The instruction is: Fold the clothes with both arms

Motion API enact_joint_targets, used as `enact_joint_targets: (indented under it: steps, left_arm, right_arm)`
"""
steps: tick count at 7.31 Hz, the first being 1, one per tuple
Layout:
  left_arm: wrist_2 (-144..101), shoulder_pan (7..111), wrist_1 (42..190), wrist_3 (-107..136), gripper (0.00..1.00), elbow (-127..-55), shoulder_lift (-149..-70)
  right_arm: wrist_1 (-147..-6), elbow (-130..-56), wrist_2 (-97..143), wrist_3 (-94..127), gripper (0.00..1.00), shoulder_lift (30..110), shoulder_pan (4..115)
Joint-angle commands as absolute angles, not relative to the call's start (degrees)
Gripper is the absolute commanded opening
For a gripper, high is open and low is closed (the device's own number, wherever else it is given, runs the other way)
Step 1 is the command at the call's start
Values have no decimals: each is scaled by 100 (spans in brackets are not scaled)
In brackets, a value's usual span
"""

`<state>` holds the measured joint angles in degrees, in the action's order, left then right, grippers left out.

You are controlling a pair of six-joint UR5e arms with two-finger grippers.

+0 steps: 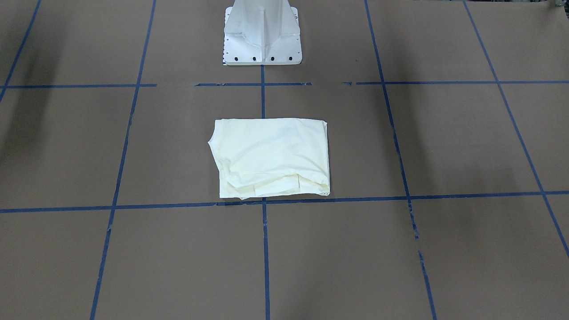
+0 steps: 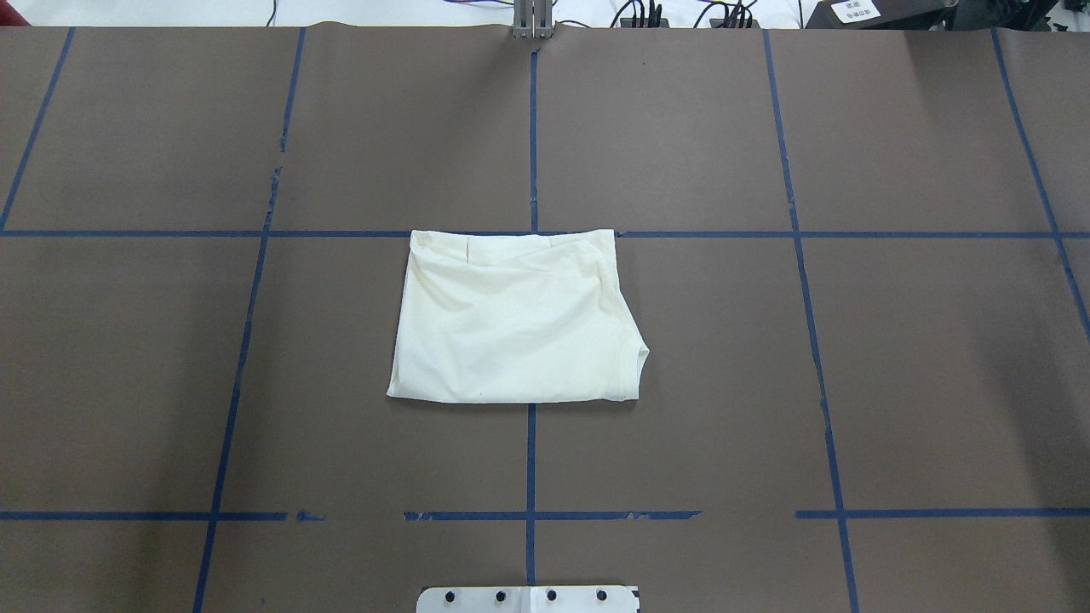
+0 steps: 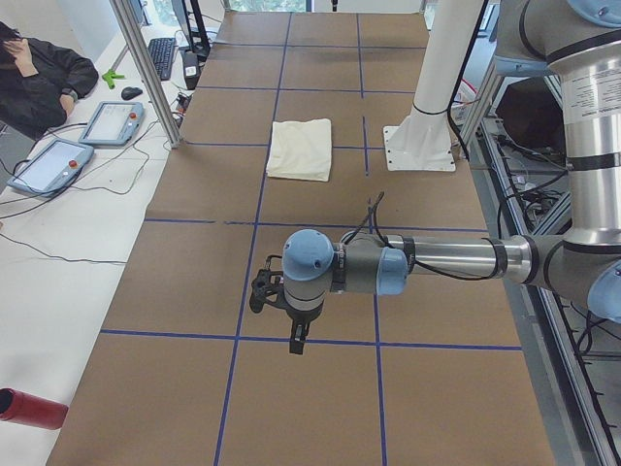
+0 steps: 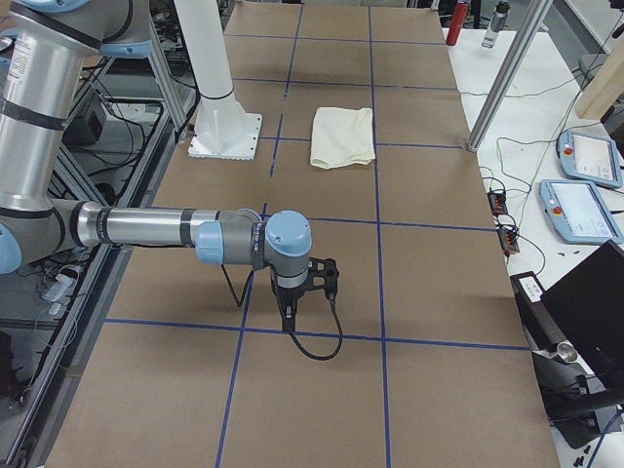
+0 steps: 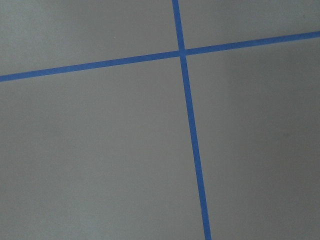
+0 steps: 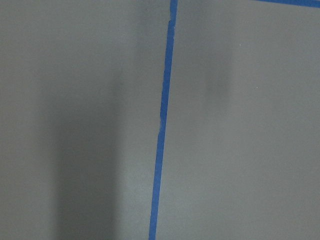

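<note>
One folded cream shirt (image 2: 511,319) lies centred on the desk (image 2: 894,383); left pincer (image 3: 295,344) and right pincer (image 4: 289,324) hang well away, both empty, whether open or closed impossible to tell.

Brown taped table (image 2: 681,128), white pedestal (image 1: 262,35), teach pendant (image 3: 112,123)

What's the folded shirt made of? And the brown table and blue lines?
The shirt looks like soft, matte knit cloth: it creases and lies limp. The table seems covered in dull brown paper, thin-edged; the blue lines look like tape, torn in places.
</note>
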<state>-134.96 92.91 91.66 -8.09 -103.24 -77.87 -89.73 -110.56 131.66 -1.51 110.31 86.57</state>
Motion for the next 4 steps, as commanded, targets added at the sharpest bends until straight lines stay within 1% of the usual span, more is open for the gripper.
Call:
enact_joint_targets:
  steps: [1,4]
  left_arm:
    - [-13500,9290,9167,-809,100,-10327,-7787]
    - [-13491,9299,9158,-791,100,-10371,-7778]
  right_arm:
    - [-8974,-11057,13166,-141,100,11039,8666]
    - [-8974,-11057,13166,-132,100,11039,8657]
